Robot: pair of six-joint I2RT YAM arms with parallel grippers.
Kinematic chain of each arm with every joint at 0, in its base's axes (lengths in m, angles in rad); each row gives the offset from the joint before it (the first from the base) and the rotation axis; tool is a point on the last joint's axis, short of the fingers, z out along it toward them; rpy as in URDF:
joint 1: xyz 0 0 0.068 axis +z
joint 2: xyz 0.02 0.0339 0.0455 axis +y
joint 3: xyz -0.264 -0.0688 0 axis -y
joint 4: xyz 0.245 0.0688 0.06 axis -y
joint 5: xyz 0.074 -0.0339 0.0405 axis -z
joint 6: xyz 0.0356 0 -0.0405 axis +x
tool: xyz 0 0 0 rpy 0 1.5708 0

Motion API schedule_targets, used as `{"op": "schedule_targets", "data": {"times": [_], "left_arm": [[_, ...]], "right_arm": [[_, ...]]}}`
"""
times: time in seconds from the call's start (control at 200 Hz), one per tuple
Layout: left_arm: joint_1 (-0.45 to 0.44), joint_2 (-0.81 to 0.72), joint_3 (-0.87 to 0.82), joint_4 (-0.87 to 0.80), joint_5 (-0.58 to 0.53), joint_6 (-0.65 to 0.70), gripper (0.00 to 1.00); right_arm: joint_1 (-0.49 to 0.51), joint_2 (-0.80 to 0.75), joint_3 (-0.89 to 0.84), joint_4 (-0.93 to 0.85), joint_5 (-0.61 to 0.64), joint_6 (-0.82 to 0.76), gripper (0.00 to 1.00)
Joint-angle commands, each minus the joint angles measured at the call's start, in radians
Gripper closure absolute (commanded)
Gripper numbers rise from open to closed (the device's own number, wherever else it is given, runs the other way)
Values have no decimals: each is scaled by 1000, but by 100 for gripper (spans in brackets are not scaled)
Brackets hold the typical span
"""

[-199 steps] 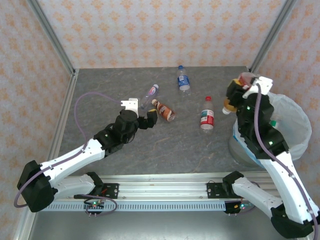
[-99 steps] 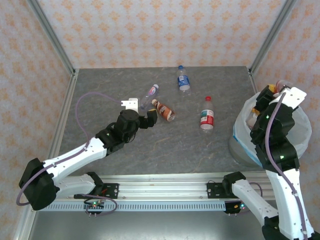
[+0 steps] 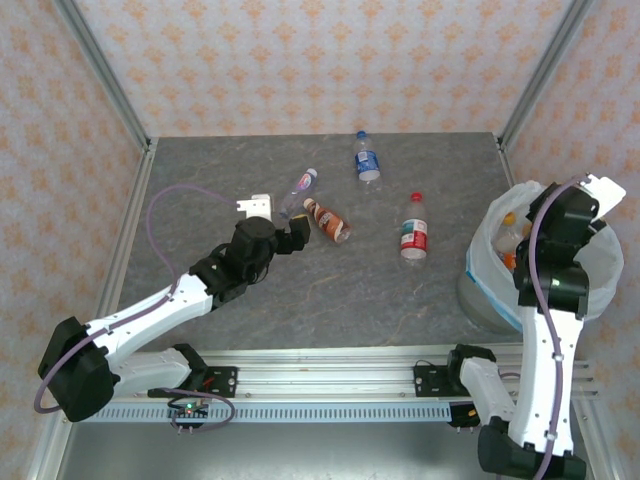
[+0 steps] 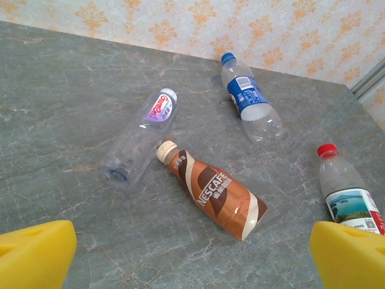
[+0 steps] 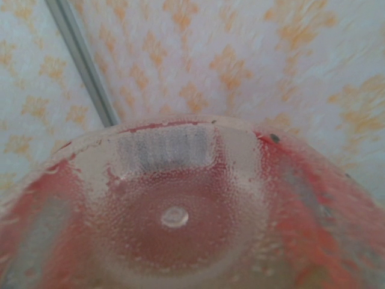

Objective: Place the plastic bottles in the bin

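Four plastic bottles lie on the table: a clear one with a purple label (image 3: pixel 298 193) (image 4: pixel 139 136), a brown one (image 3: pixel 328 222) (image 4: pixel 213 192), a blue-labelled one (image 3: pixel 367 160) (image 4: pixel 249 99) and a red-capped one (image 3: pixel 414 232) (image 4: pixel 350 192). My left gripper (image 3: pixel 283 228) (image 4: pixel 192 265) stands open just short of the brown bottle, its yellow pads (image 4: pixel 36 253) wide apart. My right gripper (image 3: pixel 522 240) is above the bag-lined bin (image 3: pixel 600 275), shut on a clear, red-labelled bottle whose base (image 5: pixel 174 211) faces the wrist camera. Orange shows inside the bag.
The bin stands off the table's right edge, beside the right arm. Patterned walls and metal posts (image 3: pixel 100 75) close in the back and both sides. The arm bases sit on a rail (image 3: pixel 320 380) along the near edge.
The right arm has swung right from the table's right edge to above the bin, carrying its bottle. The left arm has hardly moved.
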Motion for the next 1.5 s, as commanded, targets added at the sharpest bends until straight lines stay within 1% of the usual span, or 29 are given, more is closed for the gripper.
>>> {"op": "schedule_targets", "data": {"times": [0.0,0.06,0.145,0.2,0.295,0.33,0.49,0.565,0.781,0.876,0.981,1.056,1.206,1.281,1.346,1.496], "left_arm": [[14,-8,0,-24,-44,-28,0],[15,-10,-1,-30,-45,-29,0],[23,-8,3,-44,-37,-30,0],[31,-5,6,-61,-39,-42,0],[47,-7,-1,-69,-35,-47,0],[52,-7,-4,-70,-35,-76,0],[72,-4,-7,-77,-33,-96,0],[77,0,-3,-84,-31,-103,0],[94,13,3,-123,-44,-147,0],[103,18,2,-143,-55,-170,0],[111,24,6,-162,-74,-195,0],[116,30,8,-171,-86,-209,0],[137,62,22,-208,-93,-237,0],[158,88,28,-210,-55,-232,0],[183,112,28,-196,2,-223,0],[234,170,44,-185,106,-192,0]], "right_arm": [[-11,36,-30,-37,-128,85,43],[-11,54,-39,-41,-154,119,38],[-12,64,-49,-57,-194,161,24],[-11,66,-53,-72,-190,173,17],[-12,61,-56,-93,-152,174,12],[-11,56,-58,-97,-136,171,11],[-11,19,-82,-88,-57,156,7],[-11,14,-83,-88,-46,144,0],[-11,4,-79,-80,-91,124,1],[-11,-11,-73,-66,-166,122,1],[-7,2,-34,-88,-269,125,1],[16,17,0,-106,-309,128,1],[97,26,31,-96,-317,131,1],[130,36,43,-91,-348,135,1],[156,48,57,-90,-367,136,1],[227,58,65,-68,-357,122,1]]}}
